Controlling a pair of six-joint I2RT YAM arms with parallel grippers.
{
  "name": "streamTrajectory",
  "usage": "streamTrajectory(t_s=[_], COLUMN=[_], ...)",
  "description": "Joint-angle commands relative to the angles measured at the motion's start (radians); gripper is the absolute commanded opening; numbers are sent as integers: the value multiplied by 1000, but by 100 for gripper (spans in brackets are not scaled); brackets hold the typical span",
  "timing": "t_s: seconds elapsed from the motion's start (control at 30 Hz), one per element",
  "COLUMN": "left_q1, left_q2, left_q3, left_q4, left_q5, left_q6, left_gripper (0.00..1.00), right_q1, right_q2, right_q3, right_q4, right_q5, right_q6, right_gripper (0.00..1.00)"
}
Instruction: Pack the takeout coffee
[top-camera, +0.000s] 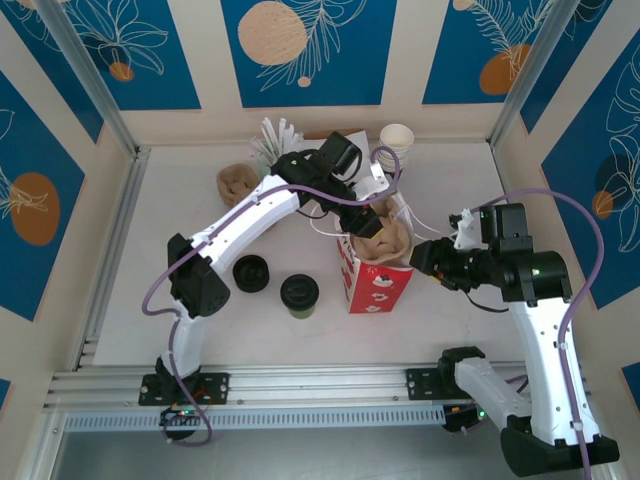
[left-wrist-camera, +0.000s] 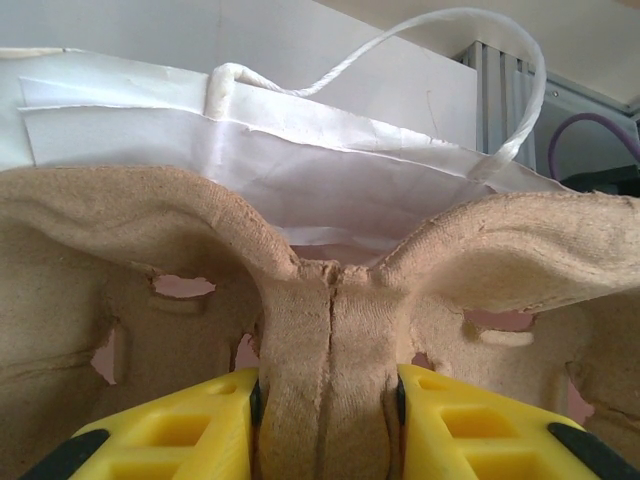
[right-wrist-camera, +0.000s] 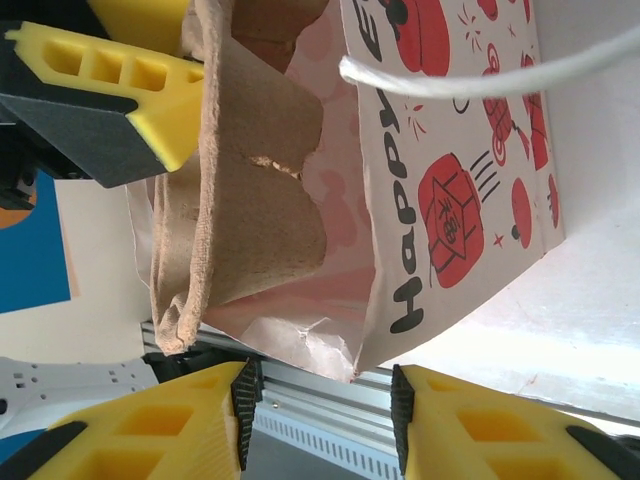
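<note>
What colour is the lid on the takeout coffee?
Black lid; best seen in the top external view.

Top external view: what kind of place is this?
Likely a lab robot cell staged as a café packing station: aluminium frame rail and printed blue wall panels enclose the table, with a red takeout bag, pulp cup carrier and lidded coffee cup as props.

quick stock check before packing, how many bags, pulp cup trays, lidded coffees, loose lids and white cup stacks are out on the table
red bag: 1
brown pulp cup tray, plus another at the back left: 2
lidded coffee cup: 1
loose black lid: 1
stack of white cups: 1
total: 6
</note>
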Motion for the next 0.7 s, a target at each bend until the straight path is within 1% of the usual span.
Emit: streamTrajectory(t_s=[0.0,0.1,0.13,0.37,0.67], left_q1=[10,10,10,16,27], left_q2=[19,21,19,15,24], left_q3=[26,25,25,27,31], left_q4=[6,9,9,16,29], left_q5=[-4,6,7,8,-1], left_q6=[-24,-26,-27,-36,-56], left_gripper=[35,36,35,35,35], right_q1=[15,17,17,38,84], right_q2=[-13,-10,-6,14,53], right_q3=[-25,-41,-46,-89,-126], right_q4=[28,45,54,86,59], right_q5=[-25,1,2,12,10], right_q6=[67,82,86,94,48], right_gripper=[47,53,53,53,53])
